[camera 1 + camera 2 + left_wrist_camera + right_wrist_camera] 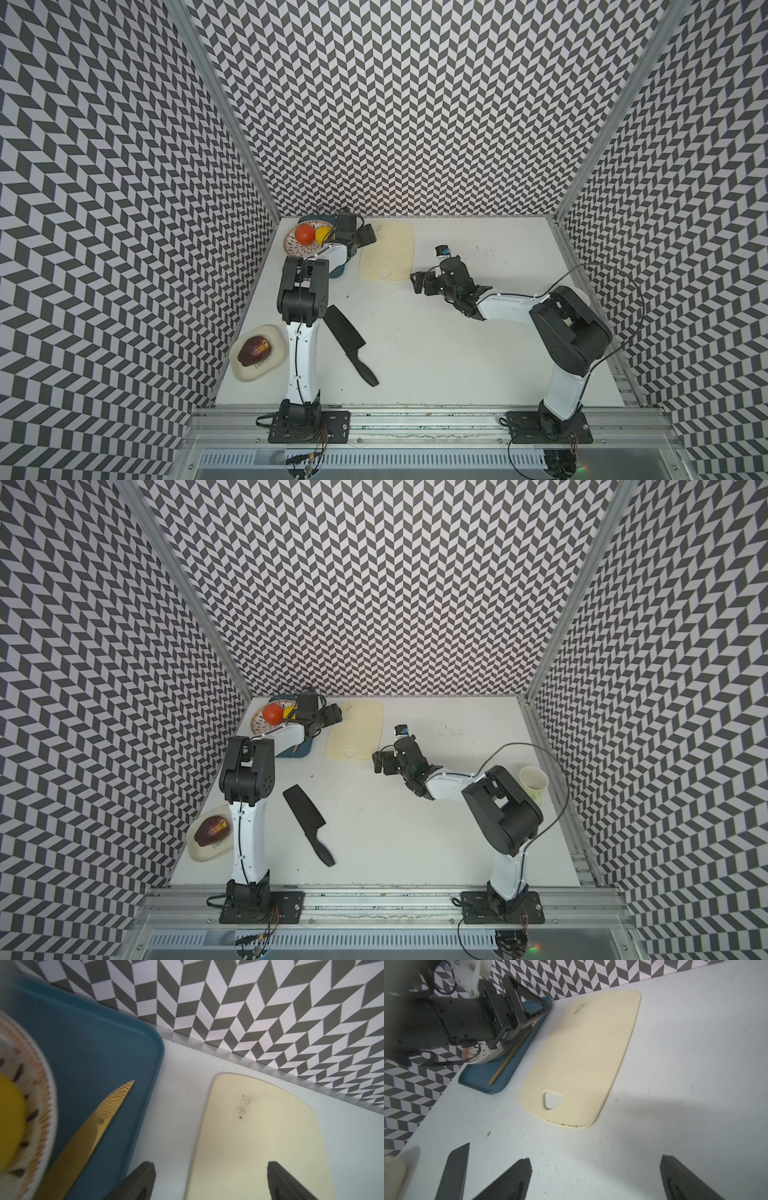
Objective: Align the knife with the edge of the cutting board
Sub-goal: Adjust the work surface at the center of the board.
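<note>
The black knife (350,343) (308,818) lies flat and diagonal on the white table, front left, handle toward the front; its blade tip (455,1169) shows in the right wrist view. The cream cutting board (388,252) (355,731) (583,1053) (259,1136) lies at the back, triangular hole at its near end. My left gripper (368,237) (334,717) (211,1176) hovers open at the board's far left edge, nothing between its fingers. My right gripper (417,282) (380,762) (596,1176) stands open and empty above bare table, just right of the board's near corner.
A dark blue tray (337,272) (93,1047) left of the board holds a patterned bowl (291,245) with a red and a yellow fruit, and a slim golden knife (89,1136). A cream dish (257,353) with dark fruit sits front left. A cup (532,781) stands at the right.
</note>
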You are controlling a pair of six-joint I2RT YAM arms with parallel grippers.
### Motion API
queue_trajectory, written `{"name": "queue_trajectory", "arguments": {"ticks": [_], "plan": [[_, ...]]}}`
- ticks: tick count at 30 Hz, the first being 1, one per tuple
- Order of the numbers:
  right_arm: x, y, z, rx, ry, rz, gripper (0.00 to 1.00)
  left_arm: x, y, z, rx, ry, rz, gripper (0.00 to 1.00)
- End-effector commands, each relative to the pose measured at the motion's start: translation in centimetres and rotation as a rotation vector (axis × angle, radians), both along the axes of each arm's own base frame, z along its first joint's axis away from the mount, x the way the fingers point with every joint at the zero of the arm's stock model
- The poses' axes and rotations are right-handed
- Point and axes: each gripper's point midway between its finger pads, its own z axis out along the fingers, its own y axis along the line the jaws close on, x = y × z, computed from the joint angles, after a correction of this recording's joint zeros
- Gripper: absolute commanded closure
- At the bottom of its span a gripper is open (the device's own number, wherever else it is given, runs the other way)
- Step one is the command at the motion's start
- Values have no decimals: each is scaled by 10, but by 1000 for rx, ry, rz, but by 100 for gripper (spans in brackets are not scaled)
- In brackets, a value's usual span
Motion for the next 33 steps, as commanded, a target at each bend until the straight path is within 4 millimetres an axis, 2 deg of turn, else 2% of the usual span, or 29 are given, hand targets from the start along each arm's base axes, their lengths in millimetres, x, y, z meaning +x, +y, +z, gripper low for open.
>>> {"name": "queue_trajectory", "arguments": {"ticks": [1,4,8,14,17,23,29,33], "plan": [[1,18,-9,-13,15,53,0,3,-7,-16,27,77,-63,11],[4,33,-19,-39,30,79,0,12,-5,-25,41,100,-44,11],[17,46,-30,-66,46,84,0,23,-15,-37,21,130,-86,11],[42,47,-45,-143,54,31,0,30,-28,-44,3,123,-141,11],[46,53,-56,-150,75,56,0,30,-41,-49,-21,122,-210,12],[32,65,-68,-117,93,121,1,19,-79,-45,-27,96,-376,13],[5,73,-55,-87,56,137,1,3,-120,-43,-26,82,-502,13],[-19,72,-51,-86,49,125,1,-12,-149,-45,-24,83,-587,13]]}}
